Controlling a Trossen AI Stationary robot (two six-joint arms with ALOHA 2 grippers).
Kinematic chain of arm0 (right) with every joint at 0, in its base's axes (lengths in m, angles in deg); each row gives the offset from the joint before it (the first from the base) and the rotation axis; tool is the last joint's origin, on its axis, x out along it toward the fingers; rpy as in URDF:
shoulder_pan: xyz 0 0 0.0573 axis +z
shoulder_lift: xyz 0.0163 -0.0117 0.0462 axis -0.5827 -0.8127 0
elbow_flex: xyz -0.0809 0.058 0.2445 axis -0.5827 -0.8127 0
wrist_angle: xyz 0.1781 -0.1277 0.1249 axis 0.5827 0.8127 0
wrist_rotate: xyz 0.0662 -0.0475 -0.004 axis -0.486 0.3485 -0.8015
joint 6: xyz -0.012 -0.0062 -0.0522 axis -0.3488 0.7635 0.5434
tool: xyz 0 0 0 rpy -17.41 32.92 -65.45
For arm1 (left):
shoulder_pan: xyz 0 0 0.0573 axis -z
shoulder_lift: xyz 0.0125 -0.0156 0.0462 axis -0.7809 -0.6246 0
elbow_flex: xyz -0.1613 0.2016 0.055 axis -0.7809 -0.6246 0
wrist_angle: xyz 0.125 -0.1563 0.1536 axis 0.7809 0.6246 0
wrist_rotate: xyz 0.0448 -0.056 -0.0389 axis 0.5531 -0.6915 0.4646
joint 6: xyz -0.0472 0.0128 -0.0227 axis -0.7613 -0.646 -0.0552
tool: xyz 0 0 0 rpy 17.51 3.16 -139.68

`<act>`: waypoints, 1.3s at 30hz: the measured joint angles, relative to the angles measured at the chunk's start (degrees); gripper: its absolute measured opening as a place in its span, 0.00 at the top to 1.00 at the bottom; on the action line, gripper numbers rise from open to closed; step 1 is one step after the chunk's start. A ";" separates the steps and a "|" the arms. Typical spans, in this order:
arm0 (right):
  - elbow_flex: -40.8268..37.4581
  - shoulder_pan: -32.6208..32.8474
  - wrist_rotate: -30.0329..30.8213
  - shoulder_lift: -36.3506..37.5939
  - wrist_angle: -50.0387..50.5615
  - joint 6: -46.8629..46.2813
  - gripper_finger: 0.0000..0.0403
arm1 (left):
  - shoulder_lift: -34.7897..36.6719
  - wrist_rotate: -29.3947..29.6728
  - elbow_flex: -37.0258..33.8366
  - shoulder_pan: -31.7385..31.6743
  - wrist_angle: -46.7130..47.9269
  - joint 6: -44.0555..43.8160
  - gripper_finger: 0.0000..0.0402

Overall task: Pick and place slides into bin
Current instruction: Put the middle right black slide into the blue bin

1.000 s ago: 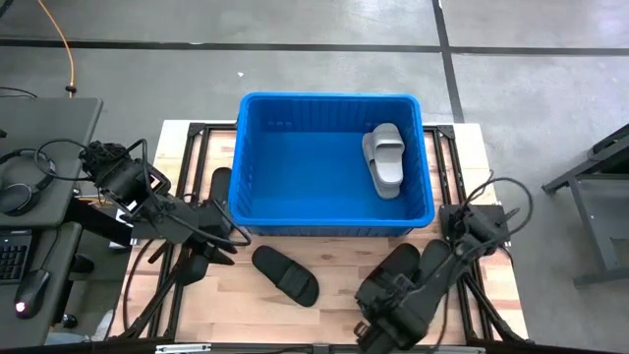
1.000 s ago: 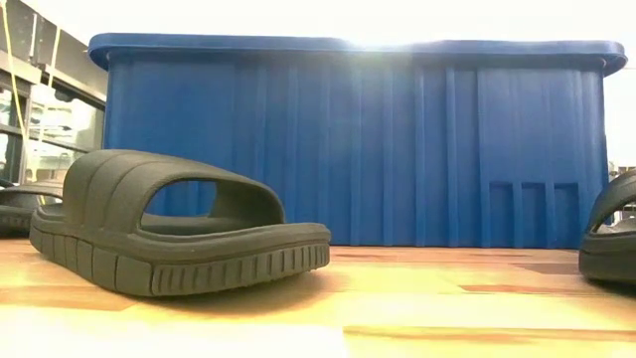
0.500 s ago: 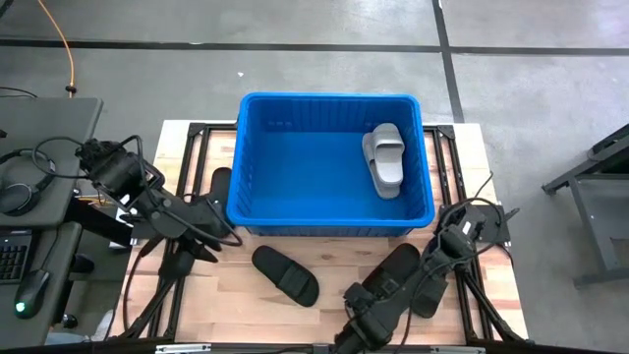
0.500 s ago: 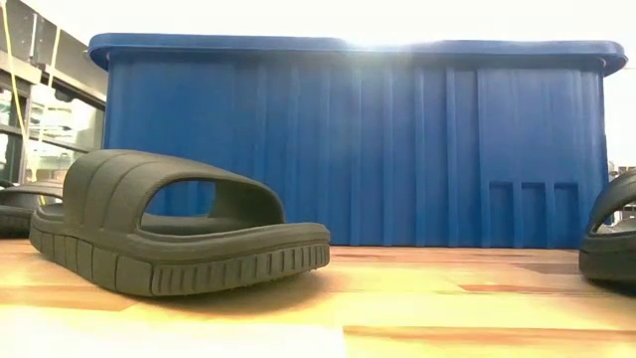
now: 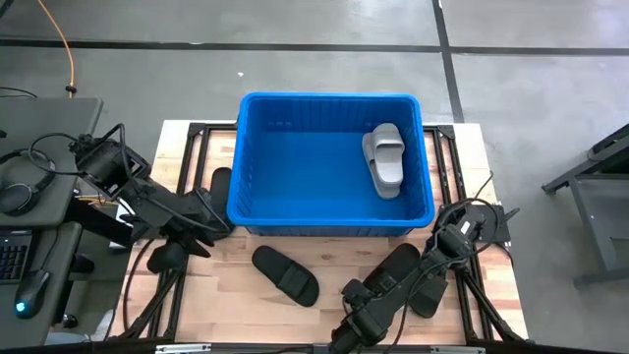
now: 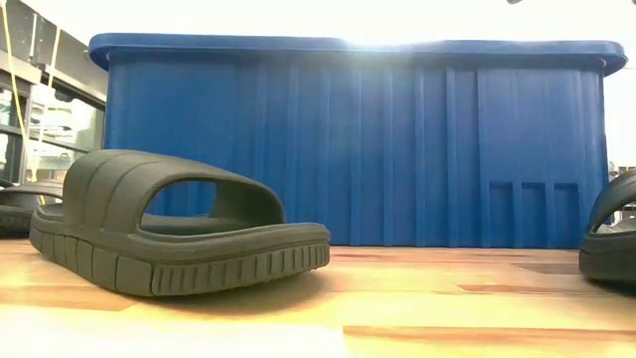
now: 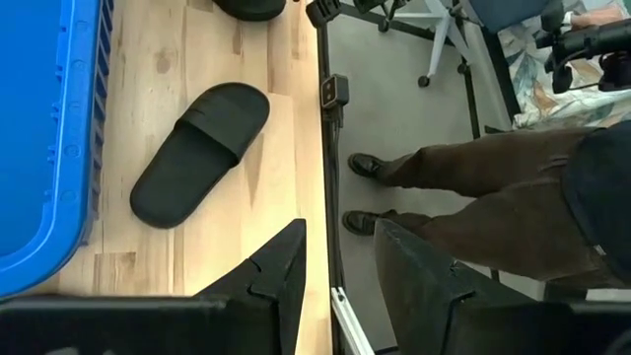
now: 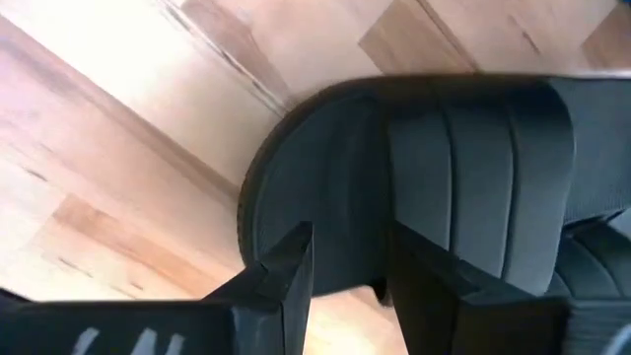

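Note:
The blue bin stands at the table's far middle with a light grey slide lying inside it. A black slide lies flat on the wood in front of the bin and also shows in the left wrist view. My right gripper is open, pointing down close over one end of another black slide at the near right. My left gripper hangs open above the table's left side, holding nothing. My right gripper's fingertips stand over the rounded end of the black slide, coming from above. I cannot tell whether they touch it. The slide lies flat on the table.
Another black slide lies left of the bin, and one more lies beside the right arm. A person's legs stand at the table's near edge. A desk with a keyboard and headphones is at the left.
My right gripper has come down toward the black slide at the near right, tipping to point more steeply downward. My left gripper has drawn back a little toward the table's left edge. No slide has moved.

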 joint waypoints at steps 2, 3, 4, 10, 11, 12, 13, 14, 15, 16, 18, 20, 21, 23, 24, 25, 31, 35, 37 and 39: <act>0.00 -0.27 0.54 0.00 -0.03 0.74 0.72 | 0.02 0.02 0.00 0.00 0.00 0.11 0.72; 0.00 -0.31 0.57 0.00 -0.03 1.28 0.72 | 0.01 0.02 0.00 0.00 -0.02 0.20 0.72; 0.00 -0.35 0.59 0.00 0.00 1.76 0.72 | 0.00 0.03 0.00 0.00 -0.02 0.40 0.72; 0.00 -0.80 2.44 0.00 -0.03 2.50 0.72 | 0.00 0.17 0.00 0.00 -0.02 1.68 0.72; 0.00 -0.83 2.80 0.00 -0.02 2.54 0.72 | 0.00 0.16 0.00 0.00 -0.02 1.68 0.72; 0.00 -0.93 3.18 0.00 0.00 2.63 0.72 | 0.00 0.17 0.00 0.00 -0.03 1.70 0.72; 0.00 -1.01 3.34 0.00 0.00 2.65 0.72 | 0.00 0.17 0.00 0.00 -0.03 1.71 0.72; 0.00 -1.06 3.36 0.00 -0.03 2.67 0.72 | 0.00 0.17 0.00 0.00 -0.02 1.74 0.72; 0.00 -1.08 3.31 0.00 -0.01 2.87 0.72 | 0.00 0.15 0.00 0.00 -0.04 1.75 0.72; 0.00 -1.10 2.94 0.02 -0.03 2.89 0.72 | 0.00 0.15 0.00 0.00 -0.02 1.81 0.72; 0.05 -1.08 1.80 0.41 -0.01 3.69 0.72 | 0.00 0.13 0.00 0.00 -0.03 1.86 0.72; 0.77 -0.87 0.95 1.55 -0.02 5.60 0.72 | 0.00 0.10 0.00 0.00 -0.02 1.86 0.72; 0.98 -0.45 1.39 2.69 -0.15 5.92 0.72 | 0.00 0.09 0.00 0.00 0.00 1.86 0.72; 1.03 1.18 4.98 5.70 0.10 5.86 0.72 | 0.00 0.06 0.00 0.00 0.04 1.86 0.72; 1.09 2.08 7.42 7.31 0.06 5.59 0.72 | 0.00 0.04 0.00 0.00 0.07 1.86 0.72; 0.94 3.06 9.64 9.02 -0.09 5.30 0.72 | 0.00 0.02 0.00 0.00 0.09 1.86 0.72; -10.46 8.71 16.13 23.98 -0.10 -10.01 0.71 | -0.02 0.07 0.00 0.00 0.26 1.86 0.72; -23.71 12.18 16.21 35.15 -9.40 -16.89 0.69 | -0.02 0.29 0.00 0.00 0.28 1.82 0.72; -31.86 13.08 15.25 40.88 -18.95 -16.46 0.68 | -0.04 1.07 0.00 0.00 0.28 1.51 0.72; -40.06 13.58 14.51 46.02 -27.42 -16.37 0.66 | -0.04 1.82 0.00 0.00 0.26 0.59 0.72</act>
